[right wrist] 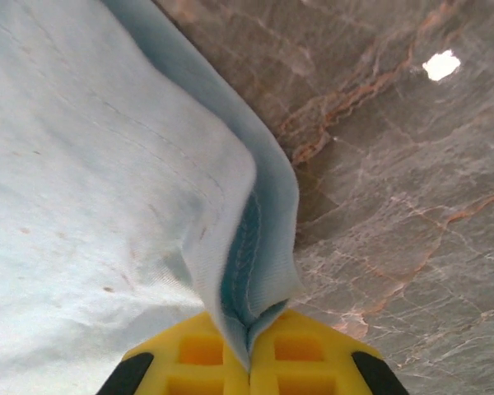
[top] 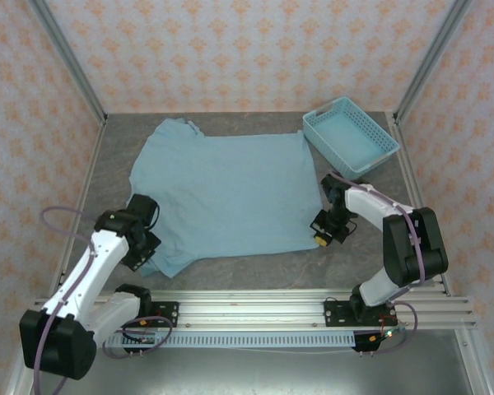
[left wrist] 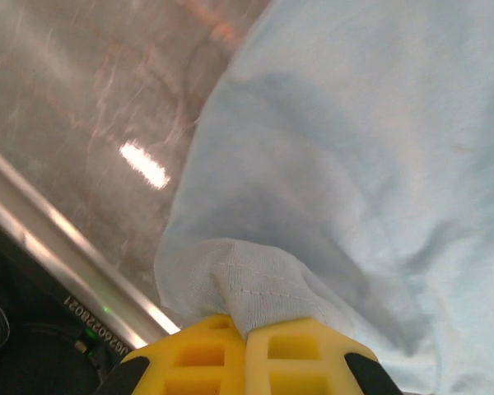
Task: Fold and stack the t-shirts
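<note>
Light teal-blue cloth t-shirt (top: pixel 222 193) spread flat mid-bench, print unseen; left gripper (left wrist: pixel 245 331) and right gripper (right wrist: pixel 249 339) pinch its near corners.

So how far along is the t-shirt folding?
Barely started. The t-shirt lies spread flat, unfolded. In hand: the left gripper and right gripper each pinch its near edge. To do: every fold, then stacking.
</note>
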Motion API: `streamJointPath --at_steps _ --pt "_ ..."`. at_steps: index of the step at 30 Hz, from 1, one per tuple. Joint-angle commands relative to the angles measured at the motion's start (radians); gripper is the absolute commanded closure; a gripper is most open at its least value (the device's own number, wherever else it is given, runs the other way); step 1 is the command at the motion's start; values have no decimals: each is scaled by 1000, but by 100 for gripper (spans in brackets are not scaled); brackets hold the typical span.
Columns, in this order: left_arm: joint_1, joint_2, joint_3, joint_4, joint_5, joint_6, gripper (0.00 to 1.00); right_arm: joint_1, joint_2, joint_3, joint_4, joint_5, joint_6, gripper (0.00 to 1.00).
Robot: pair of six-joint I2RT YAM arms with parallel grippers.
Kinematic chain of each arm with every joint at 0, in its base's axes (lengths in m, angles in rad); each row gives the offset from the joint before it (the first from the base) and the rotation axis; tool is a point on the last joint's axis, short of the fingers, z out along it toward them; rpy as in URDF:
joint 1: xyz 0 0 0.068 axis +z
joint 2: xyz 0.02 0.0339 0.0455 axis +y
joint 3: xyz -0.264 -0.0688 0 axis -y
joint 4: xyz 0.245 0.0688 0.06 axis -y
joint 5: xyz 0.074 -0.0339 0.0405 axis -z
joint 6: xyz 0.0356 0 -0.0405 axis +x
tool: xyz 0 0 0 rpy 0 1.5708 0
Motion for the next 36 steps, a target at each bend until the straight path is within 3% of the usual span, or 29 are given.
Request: streamJointPath --at_steps 1,9,19,36 --pt "-5 62 86 65 -76 92 100 -9 -24 39 -2 12 65 100" --pt "-6 271 300 96 -166 215 100 -33 -8 120 9 13 148 100" --pt "-4 488 492 123 -224 325 100 -50 117 270 26 13 184 100" --pt "35 640 666 130 -382 429 100 -52 270 445 37 56 210 100"
